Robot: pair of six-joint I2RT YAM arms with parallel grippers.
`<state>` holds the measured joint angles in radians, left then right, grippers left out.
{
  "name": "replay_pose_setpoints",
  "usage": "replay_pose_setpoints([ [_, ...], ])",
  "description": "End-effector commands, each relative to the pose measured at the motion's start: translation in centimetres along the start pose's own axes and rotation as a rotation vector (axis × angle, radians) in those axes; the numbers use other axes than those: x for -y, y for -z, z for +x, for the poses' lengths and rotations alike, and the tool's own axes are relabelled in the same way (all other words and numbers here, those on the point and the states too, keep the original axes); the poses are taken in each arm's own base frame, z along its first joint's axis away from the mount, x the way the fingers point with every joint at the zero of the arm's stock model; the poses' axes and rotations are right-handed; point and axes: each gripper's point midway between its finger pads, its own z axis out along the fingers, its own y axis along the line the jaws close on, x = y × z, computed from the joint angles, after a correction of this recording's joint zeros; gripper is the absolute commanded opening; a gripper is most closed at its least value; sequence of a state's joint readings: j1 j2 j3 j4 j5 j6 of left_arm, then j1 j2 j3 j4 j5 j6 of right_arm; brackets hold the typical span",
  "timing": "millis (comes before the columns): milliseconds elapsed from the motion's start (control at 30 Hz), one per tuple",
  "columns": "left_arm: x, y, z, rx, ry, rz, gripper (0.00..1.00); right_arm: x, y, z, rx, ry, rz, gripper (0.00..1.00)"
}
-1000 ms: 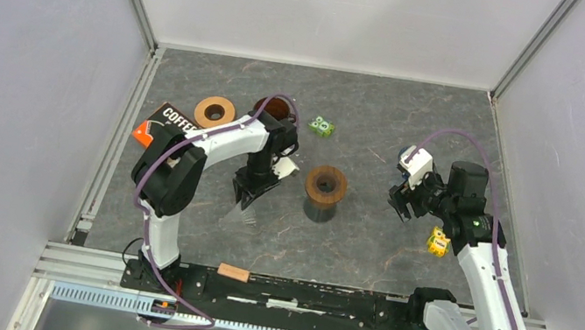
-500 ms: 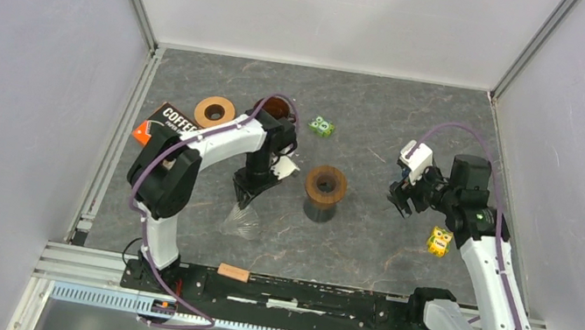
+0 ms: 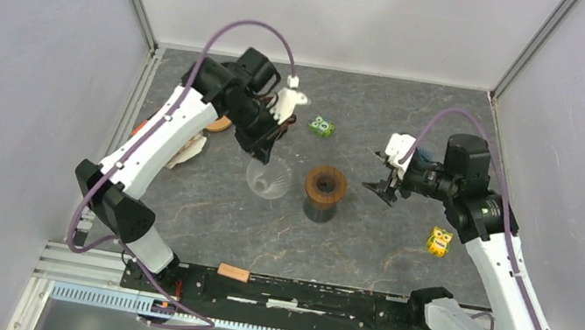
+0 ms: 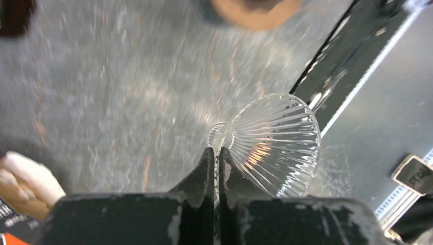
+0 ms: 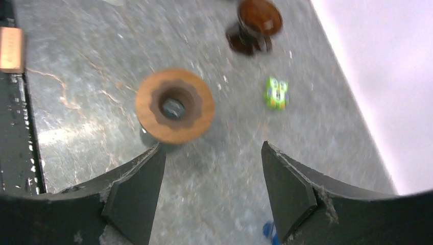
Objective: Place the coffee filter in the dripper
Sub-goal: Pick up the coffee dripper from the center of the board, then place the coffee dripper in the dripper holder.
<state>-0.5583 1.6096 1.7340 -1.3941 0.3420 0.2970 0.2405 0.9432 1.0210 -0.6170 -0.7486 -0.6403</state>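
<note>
Left wrist view gives what the overhead only hints at: the left gripper [image 4: 217, 158] pinched tight on the ribbed glass dripper [image 4: 275, 145]. Overhead, the coffee filter [image 3: 187, 151] lies on the table beside that arm. Right wrist view has the right gripper [image 5: 212, 148] spread wide above the wooden stand [image 5: 174, 105].

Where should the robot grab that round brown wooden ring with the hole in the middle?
Probably by the rim of the round brown wooden ring, coming from straight above: one finger down the centre hole, one outside. It stands upright with its hole facing up, and the whole ring looks wide to span. The open right gripper holds nothing.
</note>
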Motion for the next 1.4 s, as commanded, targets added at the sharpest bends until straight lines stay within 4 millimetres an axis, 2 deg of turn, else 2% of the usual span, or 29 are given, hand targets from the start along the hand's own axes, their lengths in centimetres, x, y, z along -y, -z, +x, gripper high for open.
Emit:
replay_pose_setpoints([
  [0,4.2,4.2,-5.4,0.234,-0.108,0.158,0.02,-2.1,0.5,-6.4,0.112,0.259,-0.095,0.73],
  [100,4.3,4.6,-8.8,0.304,-0.103,0.168,0.02,-2.6,0.8,-8.3,0.125,0.338,-0.123,0.70],
  [200,4.8,4.6,-11.6,0.359,-0.070,0.227,0.02,-2.8,1.0,-9.4,0.127,0.396,-0.140,0.70],
  [333,5.4,3.6,-13.9,0.365,-0.030,0.295,0.02,-3.5,0.3,-9.9,0.081,0.455,-0.187,0.65],
  [467,5.8,2.1,-14.5,0.347,-0.042,0.316,0.02,-4.7,-0.8,-9.5,0.019,0.511,-0.222,0.63],
  [633,6.1,1.3,-15.4,0.348,-0.052,0.331,0.02,-7.0,-2.4,-6.7,-0.086,0.521,-0.323,0.59],
  [733,6.4,1.2,-15.6,0.348,-0.058,0.342,0.02,-7.0,-3.0,-5.6,-0.122,0.531,-0.307,0.59],
  [933,6.5,0.7,-15.6,0.341,-0.065,0.351,0.02,-6.7,-3.8,-4.8,-0.164,0.535,-0.290,0.55],
  [1233,6.0,-1.4,-15.3,0.379,-0.076,0.350,0.02,-6.7,-5.4,-2.5,-0.207,0.501,-0.254,0.39],
  [1367,5.8,-2.1,-15.2,0.388,-0.070,0.348,0.02,-6.5,-5.4,-2.4,-0.211,0.498,-0.241,0.32],
])
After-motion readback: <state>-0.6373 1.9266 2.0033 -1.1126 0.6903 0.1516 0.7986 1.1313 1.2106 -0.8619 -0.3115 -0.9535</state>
